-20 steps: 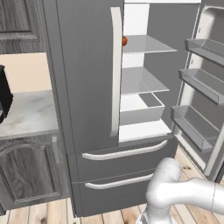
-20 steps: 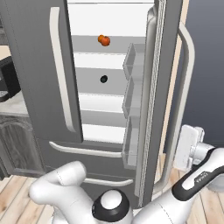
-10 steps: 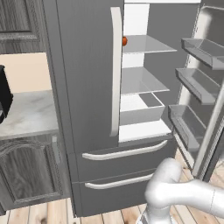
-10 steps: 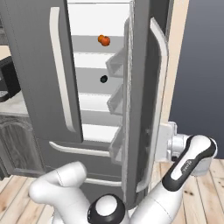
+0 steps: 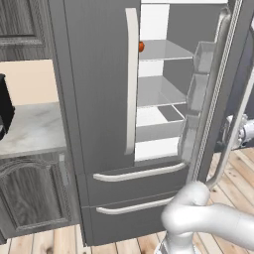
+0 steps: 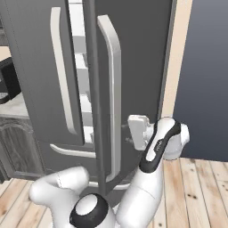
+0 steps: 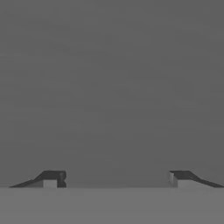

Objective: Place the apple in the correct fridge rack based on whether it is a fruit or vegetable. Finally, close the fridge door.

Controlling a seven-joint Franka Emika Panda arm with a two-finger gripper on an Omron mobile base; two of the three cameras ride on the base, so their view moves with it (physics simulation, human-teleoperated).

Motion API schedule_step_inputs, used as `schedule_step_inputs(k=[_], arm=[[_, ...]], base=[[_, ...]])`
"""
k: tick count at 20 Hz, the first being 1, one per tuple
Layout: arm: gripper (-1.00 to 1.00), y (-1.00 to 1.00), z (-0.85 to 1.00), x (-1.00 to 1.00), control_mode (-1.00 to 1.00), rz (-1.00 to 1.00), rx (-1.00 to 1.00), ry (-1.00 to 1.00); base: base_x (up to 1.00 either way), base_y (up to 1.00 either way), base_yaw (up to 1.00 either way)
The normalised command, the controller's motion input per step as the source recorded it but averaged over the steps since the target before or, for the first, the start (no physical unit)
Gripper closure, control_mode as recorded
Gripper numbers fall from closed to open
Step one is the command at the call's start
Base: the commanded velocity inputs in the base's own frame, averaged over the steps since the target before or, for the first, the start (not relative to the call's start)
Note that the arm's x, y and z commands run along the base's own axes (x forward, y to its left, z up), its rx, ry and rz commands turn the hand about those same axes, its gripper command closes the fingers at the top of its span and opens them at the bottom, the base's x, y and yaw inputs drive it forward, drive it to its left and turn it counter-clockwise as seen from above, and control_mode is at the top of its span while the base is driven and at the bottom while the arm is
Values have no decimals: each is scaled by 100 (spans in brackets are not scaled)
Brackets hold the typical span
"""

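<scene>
A: Any brand or writing to read?

B: None that I can make out. The fridge (image 5: 94,99) is plain dark grey with pale handles, and a small dark mark on the arm in the right base view is too small to read.

A: Where is the apple (image 5: 141,46)?

B: On the top rack (image 5: 166,49), near its middle, set back from the front edge. Just a sliver of it peeks past the closed left door's edge in the left base view.

A: How does it look?

B: Small, round, orange-red, tiny against the fridge. I cannot see its top clearly enough to tell any dimple.

A: And the rack?

B: A flat, pale grey, translucent plate, the highest shelf inside. Similar shelves sit below it, with a white drawer lower down.

A: The right door (image 6: 133,67)?

B: About half open, with a wide gap. In the left base view its inner bins (image 5: 201,57) face the shelves; in the right base view its outer face and long handle (image 6: 113,98) show.

A: The fingers (image 7: 116,178)?

B: Spread well apart with nothing between them, facing a flat grey surface close up in the hand view. In the right base view the hand (image 6: 139,132) sits against the outer face of the right door, just beside the handle.

A: Anything else?

B: A marble tabletop (image 5: 32,129) left of the fridge, and a wood plank floor (image 6: 200,196).
</scene>
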Motion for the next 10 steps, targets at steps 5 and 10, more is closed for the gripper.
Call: schedule_step_inputs(k=[5, 10], arm=[[-100, 100, 52, 60, -100, -9, -11, -18], [-100, 72, 49, 74, -100, -28, -11, -4]], base=[[0, 0, 0], [0, 0, 0]])
